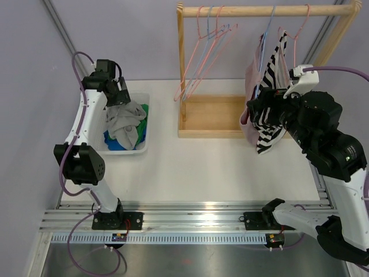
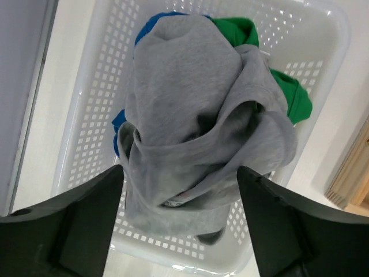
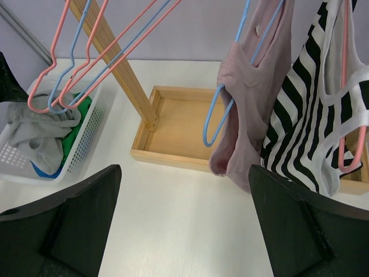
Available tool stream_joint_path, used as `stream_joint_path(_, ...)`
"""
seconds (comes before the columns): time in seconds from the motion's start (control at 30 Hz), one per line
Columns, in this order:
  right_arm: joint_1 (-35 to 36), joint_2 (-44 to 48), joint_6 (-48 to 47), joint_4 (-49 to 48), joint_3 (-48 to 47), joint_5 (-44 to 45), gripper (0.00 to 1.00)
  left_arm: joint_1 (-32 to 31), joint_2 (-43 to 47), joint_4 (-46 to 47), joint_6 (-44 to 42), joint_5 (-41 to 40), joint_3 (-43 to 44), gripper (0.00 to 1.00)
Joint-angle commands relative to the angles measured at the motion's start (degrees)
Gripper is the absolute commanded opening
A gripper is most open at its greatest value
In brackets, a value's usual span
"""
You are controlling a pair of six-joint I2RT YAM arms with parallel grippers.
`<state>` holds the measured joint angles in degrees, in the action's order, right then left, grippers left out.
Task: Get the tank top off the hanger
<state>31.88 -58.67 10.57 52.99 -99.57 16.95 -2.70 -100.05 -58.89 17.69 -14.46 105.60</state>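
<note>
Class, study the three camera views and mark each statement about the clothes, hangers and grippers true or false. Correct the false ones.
1. A grey garment tops the pile in the white basket. True.
2. The striped tank top and the pink tank top share one hanger. False: the striped one hangs on a pink hanger, the pink one on a blue hanger.
3. The right gripper is shut on cloth. False: its jaws stand open, holding nothing.
4. Several empty hangers hang on the wooden rail. True.
5. The left gripper is above the basket, jaws open. True.
</note>
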Motion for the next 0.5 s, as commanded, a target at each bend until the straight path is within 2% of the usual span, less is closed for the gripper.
stream_joint_path(0.0, 0.46, -0.65, 0.07, -3.77, -1.32, 2.81, 0.99, 0.41, 4.93, 3.07, 0.32, 3.73, -2.22, 0.92)
stream_joint_path(0.03, 0.47, -1.17, 0.07, -3.34, -2.20, 4.13, 0.99, 0.41, 6.43, 3.08, 0.24, 5.04, -2.85, 0.99)
stream_joint_path(0.2, 0.38, -10.04, -0.28, 4.65, -11.42, 11.86, 1.00, -1.25, 17.14, 1.06, -0.90, 8.57, -5.05, 0.99)
stream_joint_path(0.33, -0.84, -18.46, -0.72, 8.44, -20.82, 16.18, 0.99, -7.12, 30.57, 1.68, -1.26, 7.95, -11.71, 0.99)
stream_joint_path(0.43, -2.69, -22.61, -1.42, 10.38, -28.03, 14.43, 0.92, -12.83, 39.62, 4.31, -2.31, 9.96, -17.25, 0.99)
stream_joint_path(0.47, -4.44, -25.06, -1.69, 10.38, -29.61, 14.25, 0.90, -14.08, 41.76, 5.18, -2.40, 10.76, -21.45, 0.99)
